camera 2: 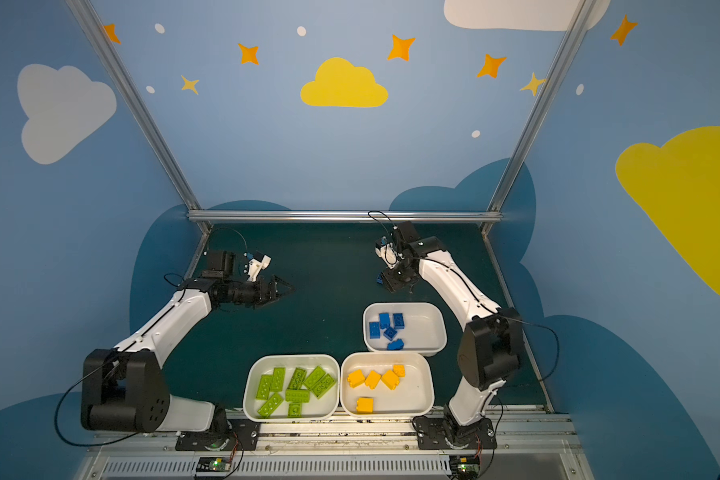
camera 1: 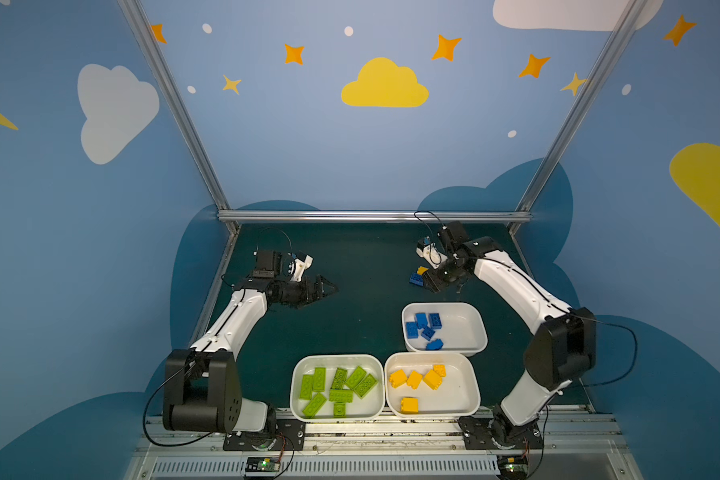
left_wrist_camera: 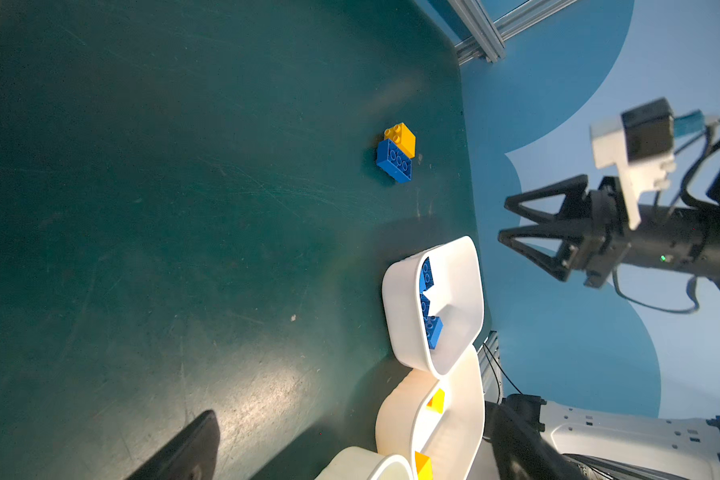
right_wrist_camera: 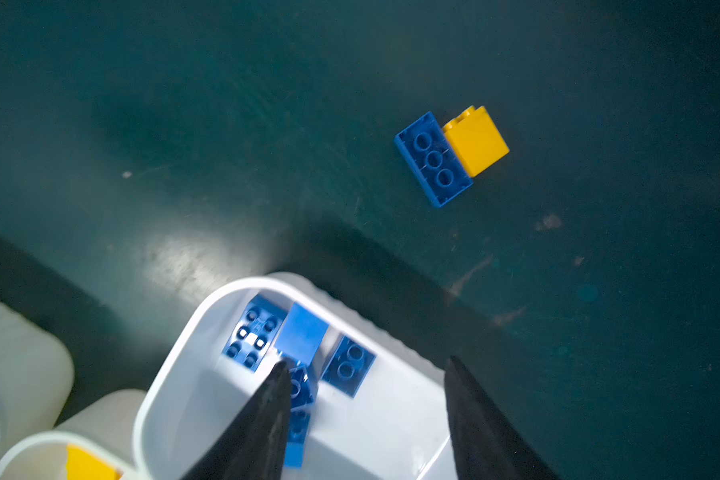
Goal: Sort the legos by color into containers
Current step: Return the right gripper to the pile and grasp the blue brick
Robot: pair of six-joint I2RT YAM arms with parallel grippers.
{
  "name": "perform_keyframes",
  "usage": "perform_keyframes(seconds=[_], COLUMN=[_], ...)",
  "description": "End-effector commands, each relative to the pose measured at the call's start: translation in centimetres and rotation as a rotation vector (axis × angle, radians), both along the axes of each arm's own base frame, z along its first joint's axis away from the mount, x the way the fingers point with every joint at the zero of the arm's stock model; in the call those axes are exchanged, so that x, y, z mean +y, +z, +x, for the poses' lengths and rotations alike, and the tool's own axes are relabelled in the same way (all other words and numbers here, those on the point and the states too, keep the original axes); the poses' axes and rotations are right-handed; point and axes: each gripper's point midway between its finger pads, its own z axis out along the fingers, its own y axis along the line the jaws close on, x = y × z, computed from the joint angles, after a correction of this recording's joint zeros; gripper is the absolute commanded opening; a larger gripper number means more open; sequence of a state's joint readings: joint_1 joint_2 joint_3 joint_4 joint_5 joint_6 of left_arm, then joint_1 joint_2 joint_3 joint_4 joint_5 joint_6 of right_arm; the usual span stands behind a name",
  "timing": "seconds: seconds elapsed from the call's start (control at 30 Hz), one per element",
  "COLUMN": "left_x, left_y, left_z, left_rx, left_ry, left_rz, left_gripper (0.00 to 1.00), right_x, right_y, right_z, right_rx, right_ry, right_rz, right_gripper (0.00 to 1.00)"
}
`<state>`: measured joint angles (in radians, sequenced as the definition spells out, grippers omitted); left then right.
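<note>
A blue lego (right_wrist_camera: 433,160) lies bottom-up on the green mat, touching a yellow lego (right_wrist_camera: 476,141); both show in a top view, blue (camera 1: 415,278) and yellow (camera 1: 422,270). My right gripper (right_wrist_camera: 366,362) hangs open and empty over the far end of the white container (camera 1: 470,332) that holds several blue legos (camera 1: 425,330). Its fingers also show apart in the left wrist view (left_wrist_camera: 503,220). My left gripper (camera 1: 329,287) hovers open and empty over the mat at the left. Green legos (camera 1: 337,388) fill the front-left container (camera 1: 298,374), yellow ones (camera 1: 416,380) the front-right container (camera 1: 466,399).
An aluminium frame rail (camera 1: 371,216) borders the mat at the back, and posts run along both sides. The three containers sit close together at the front centre. Both arm bases are mounted on the rail at the front edge.
</note>
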<state>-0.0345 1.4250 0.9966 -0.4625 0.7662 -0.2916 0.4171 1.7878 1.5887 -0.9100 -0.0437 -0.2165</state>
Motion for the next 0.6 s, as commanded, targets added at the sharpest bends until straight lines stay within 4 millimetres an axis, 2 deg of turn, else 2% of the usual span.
perform_keyframes(seconds=[0.0, 0.13, 0.23, 0.57], left_x=[0.2, 0.2, 0.2, 0.1], left_y=[0.2, 0.1, -0.2, -0.8], left_z=[-0.3, -0.2, -0.2, 0.2], left_rx=[-0.014, -0.014, -0.006, 0.012], left_ry=[-0.004, -0.001, -0.002, -0.007], left_rz=[0.005, 0.005, 0.008, 0.006], left_gripper=[1.0, 0.99, 1.0, 0.99], right_x=[0.4, 0.7, 0.0, -1.9], right_y=[-1.4, -4.0, -5.4, -9.1], right_z=[2.6, 4.9, 6.2, 6.3], right_rx=[0.01, 0.025, 0.071, 0.192], right_ry=[-0.008, 0.08, 0.059, 0.055], right_rz=[-0.019, -0.062, -0.073, -0.067], right_gripper=[0.59, 0.58, 0.58, 0.59])
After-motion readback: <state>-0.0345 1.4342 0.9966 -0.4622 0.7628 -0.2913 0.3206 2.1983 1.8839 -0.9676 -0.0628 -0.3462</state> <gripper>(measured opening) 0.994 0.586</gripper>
